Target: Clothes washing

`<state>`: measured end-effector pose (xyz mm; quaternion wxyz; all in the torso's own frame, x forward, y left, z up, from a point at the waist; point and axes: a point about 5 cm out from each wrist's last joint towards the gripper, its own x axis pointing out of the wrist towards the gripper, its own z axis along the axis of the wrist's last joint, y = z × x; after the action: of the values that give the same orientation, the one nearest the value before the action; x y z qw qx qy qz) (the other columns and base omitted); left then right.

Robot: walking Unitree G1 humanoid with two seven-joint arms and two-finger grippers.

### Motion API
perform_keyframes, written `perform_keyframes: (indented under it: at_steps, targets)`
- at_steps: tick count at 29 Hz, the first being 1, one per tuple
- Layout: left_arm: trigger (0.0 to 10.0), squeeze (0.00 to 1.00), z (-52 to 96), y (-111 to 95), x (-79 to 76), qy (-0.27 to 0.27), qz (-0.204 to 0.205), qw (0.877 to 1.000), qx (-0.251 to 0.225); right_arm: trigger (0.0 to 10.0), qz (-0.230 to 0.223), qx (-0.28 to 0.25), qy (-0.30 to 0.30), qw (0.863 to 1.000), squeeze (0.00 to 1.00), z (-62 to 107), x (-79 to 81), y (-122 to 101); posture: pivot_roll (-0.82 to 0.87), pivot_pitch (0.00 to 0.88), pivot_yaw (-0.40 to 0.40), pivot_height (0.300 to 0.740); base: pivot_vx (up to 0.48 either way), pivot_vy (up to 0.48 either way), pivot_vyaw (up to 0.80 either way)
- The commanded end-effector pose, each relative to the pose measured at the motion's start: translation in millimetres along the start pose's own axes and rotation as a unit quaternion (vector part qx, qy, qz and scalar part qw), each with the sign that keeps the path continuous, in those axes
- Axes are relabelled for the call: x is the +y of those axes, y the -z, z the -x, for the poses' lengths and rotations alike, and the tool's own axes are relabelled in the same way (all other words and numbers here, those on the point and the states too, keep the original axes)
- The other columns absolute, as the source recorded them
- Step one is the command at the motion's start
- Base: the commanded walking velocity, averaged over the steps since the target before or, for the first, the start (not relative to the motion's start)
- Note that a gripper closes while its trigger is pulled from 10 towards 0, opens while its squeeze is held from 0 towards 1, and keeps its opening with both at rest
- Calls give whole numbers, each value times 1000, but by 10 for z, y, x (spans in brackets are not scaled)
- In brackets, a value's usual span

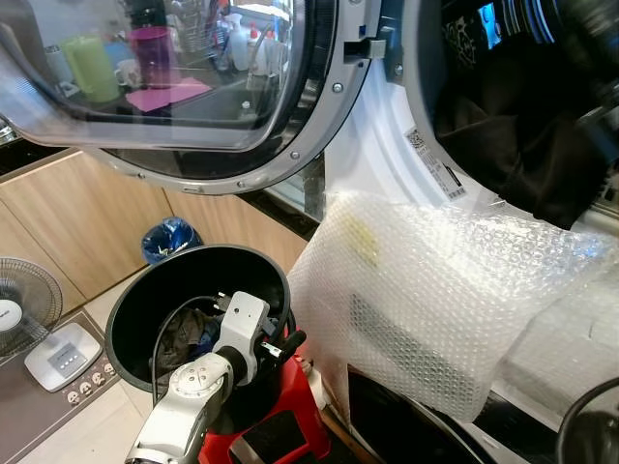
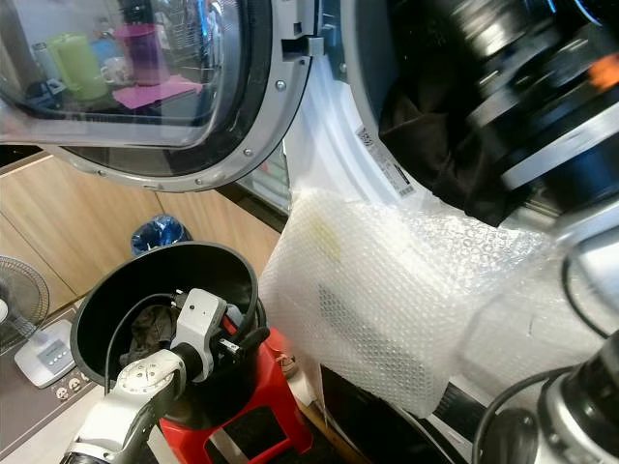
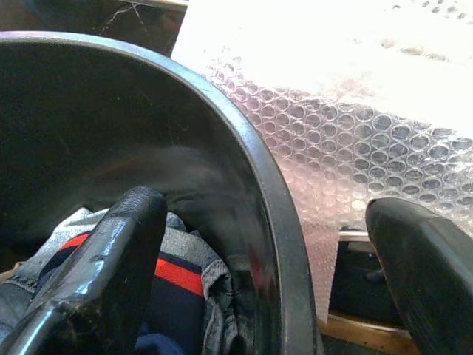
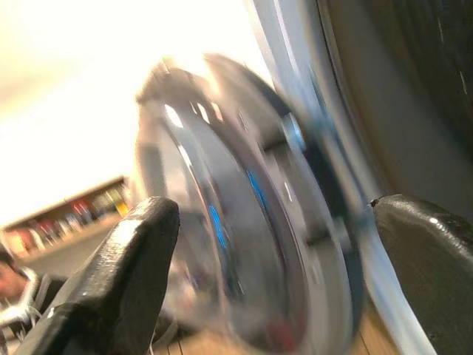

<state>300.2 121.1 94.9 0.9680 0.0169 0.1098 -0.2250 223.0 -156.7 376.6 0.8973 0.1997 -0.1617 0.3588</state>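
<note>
The left gripper (image 3: 266,244) hangs with fingers spread apart, straddling the rim of the round black plastic basket (image 1: 131,295); one finger (image 3: 111,259) sits just above the grey, red-striped clothes (image 3: 181,270) inside. The right gripper (image 4: 273,244), fingers also apart, faces the open washing-machine door (image 1: 193,97), with dark laundry (image 1: 513,145) in the drum at far right.

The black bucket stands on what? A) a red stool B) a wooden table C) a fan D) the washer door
A: the bucket sits on a red stool in front of the open washer, with the left gripper astride its rim.
</note>
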Motion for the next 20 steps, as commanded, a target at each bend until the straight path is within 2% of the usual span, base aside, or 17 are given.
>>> perform_keyframes:
  at_steps: [1,2,5,7,10,13,16,20]
  targets:
    - [10000,0,16,75,7,-4,-2,1000,14,10000,6,13,24,1000,0,2,15,60,-201,115,21,740,0,0,0]
    - [10000,0,18,83,5,-5,-1,1000,14,10000,-18,-5,47,999,0,-2,7,70,-200,118,19,740,0,0,0]
    - [10000,0,22,89,6,-7,1,1000,15,10000,8,2,67,998,0,15,-5,54,-203,119,16,740,0,0,0]
    - [10000,0,23,104,6,-8,2,1000,16,10000,0,21,120,993,0,18,-77,133,-202,119,14,740,0,0,0]
    - [10000,0,19,100,4,-8,1,1000,15,10000,-15,18,141,990,0,18,-109,148,-204,118,12,740,0,0,0]
    - [10000,0,17,102,8,-8,1,1000,14,10000,-32,17,145,989,0,8,-114,159,-197,115,12,740,0,0,0]
    - [10000,0,18,105,11,-8,0,1000,15,10000,-80,25,105,991,0,-12,-57,188,-197,115,12,740,0,0,0]
    - [10000,0,20,109,6,-8,0,1000,15,10000,-70,65,113,989,0,2,-54,234,-194,117,7,740,0,0,0]
